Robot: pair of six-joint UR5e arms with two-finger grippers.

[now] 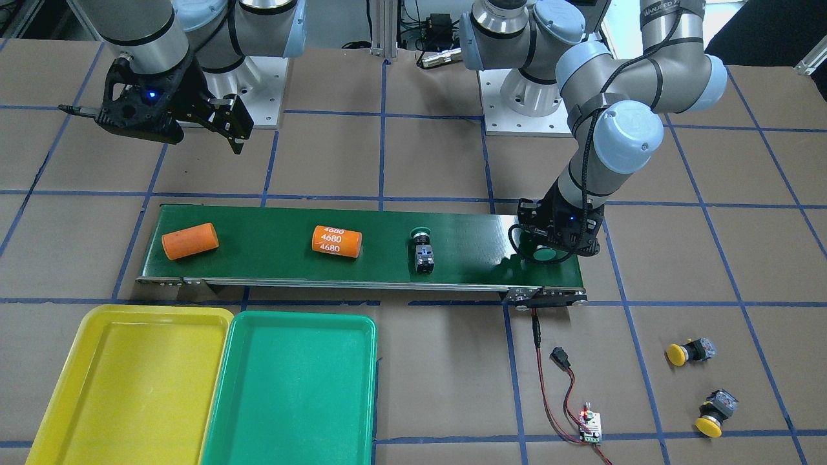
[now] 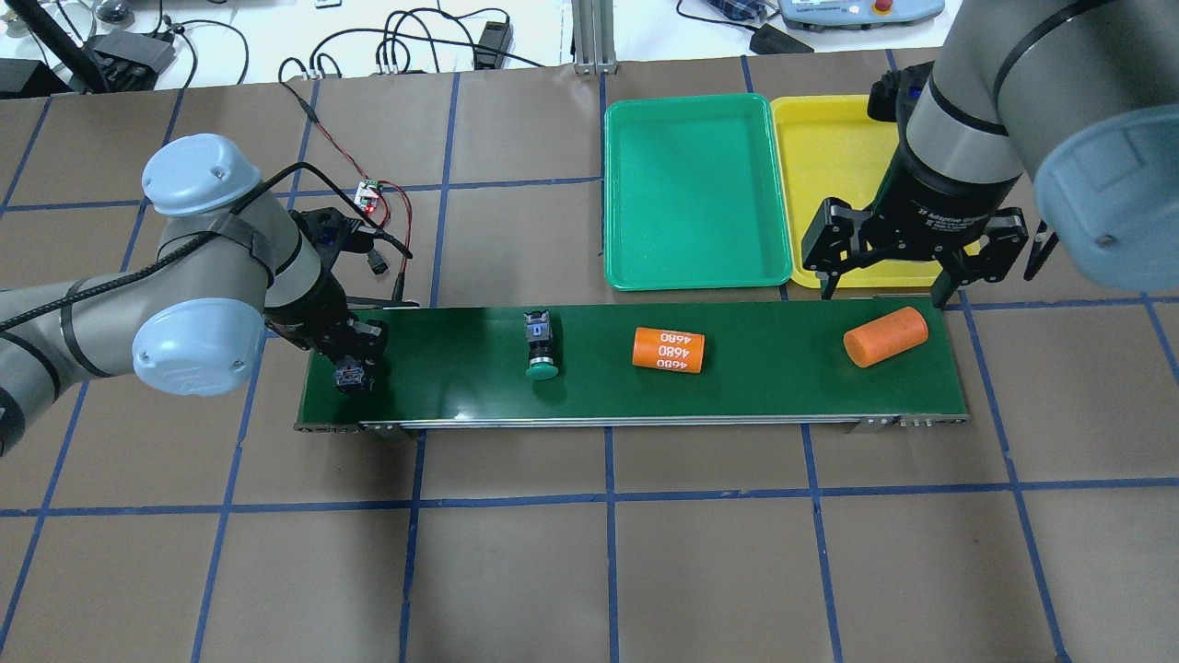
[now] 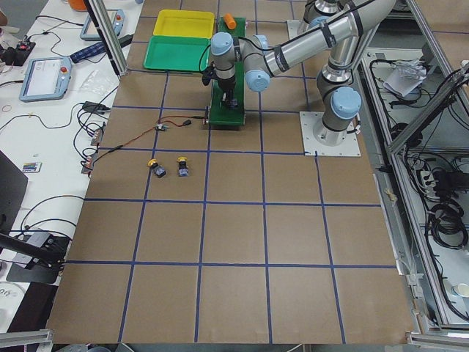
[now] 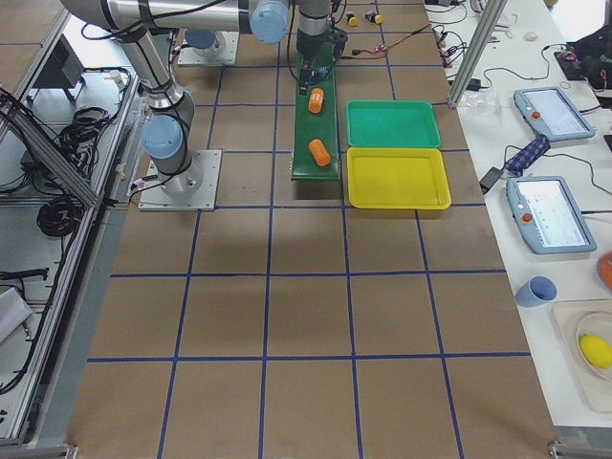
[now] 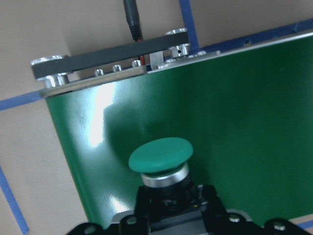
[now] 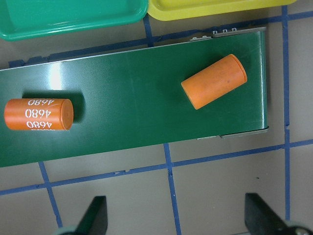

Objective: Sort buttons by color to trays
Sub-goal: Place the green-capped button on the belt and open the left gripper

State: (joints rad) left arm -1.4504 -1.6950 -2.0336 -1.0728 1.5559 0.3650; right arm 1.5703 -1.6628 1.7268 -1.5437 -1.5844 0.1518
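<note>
Held green button (image 5: 160,157): it sits at the left end of the conveyor belt (image 2: 764,387), cap pointing to the far side and low over the belt surface. We cannot tell whether it touches the belt.
Left gripper (image 2: 353,366): in the wrist view its fingers are closed on the button's dark body, just behind the cap.
Second green button (image 2: 539,345): it lies alone on the belt, right of the held one and well apart from it.
Yellow buttons: one (image 1: 690,352) and the other (image 1: 716,413) lie on the table, off the belt, on the far left.
Trays: the green tray (image 2: 695,193) and the yellow tray (image 2: 820,147) lie side by side on the far side of the belt, towards the right. We see no button in either.
Right gripper (image 2: 882,293): its fingers are spread wide and hold nothing. It hovers at the belt's right end, near the plain orange cylinder (image 2: 886,336).
Other cylinder: the one marked 4680 (image 2: 670,349) lies mid-belt.
Step in hand: we judge this to be the handling of the first green button, with nothing sorted yet.
Next move: the button must end in the green tray, which is well apart, so the grip must hold through a long carry, or the belt must take the button rightward.
</note>
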